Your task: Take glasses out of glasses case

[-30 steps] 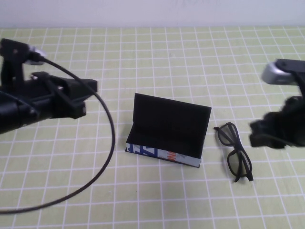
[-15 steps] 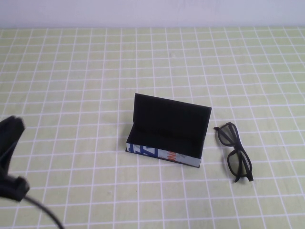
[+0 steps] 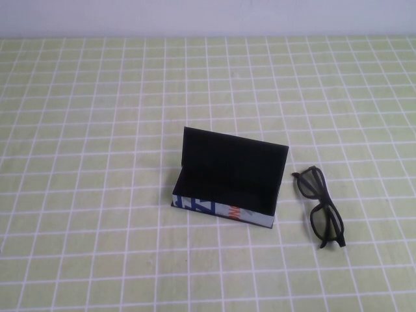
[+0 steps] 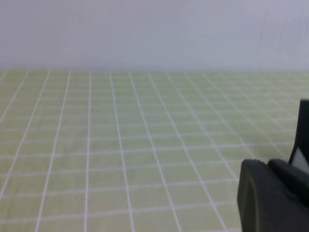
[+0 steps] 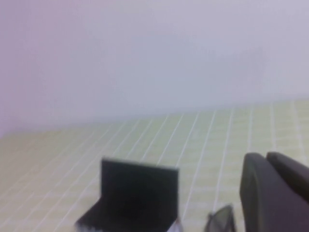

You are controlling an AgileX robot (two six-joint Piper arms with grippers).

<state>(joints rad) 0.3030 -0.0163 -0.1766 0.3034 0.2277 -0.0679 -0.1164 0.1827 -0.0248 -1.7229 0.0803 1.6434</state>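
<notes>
The glasses case (image 3: 229, 170) stands open at the table's middle, its black lid upright and its white printed front (image 3: 218, 209) facing me. The case looks empty. The black glasses (image 3: 326, 225) lie on the mat just right of the case, arms folded, apart from it. Neither gripper shows in the high view. In the right wrist view my right gripper (image 5: 264, 157) is shut and empty, held back from the case (image 5: 137, 193) and the glasses (image 5: 222, 220). In the left wrist view my left gripper (image 4: 265, 164) is shut and empty over bare mat.
A green mat with a white grid (image 3: 97, 130) covers the table. A pale wall (image 3: 208, 16) runs along the far edge.
Both arms have drawn back out of the high view, the right one first, then the left toward the near left. The case and the glasses have not moved.
</notes>
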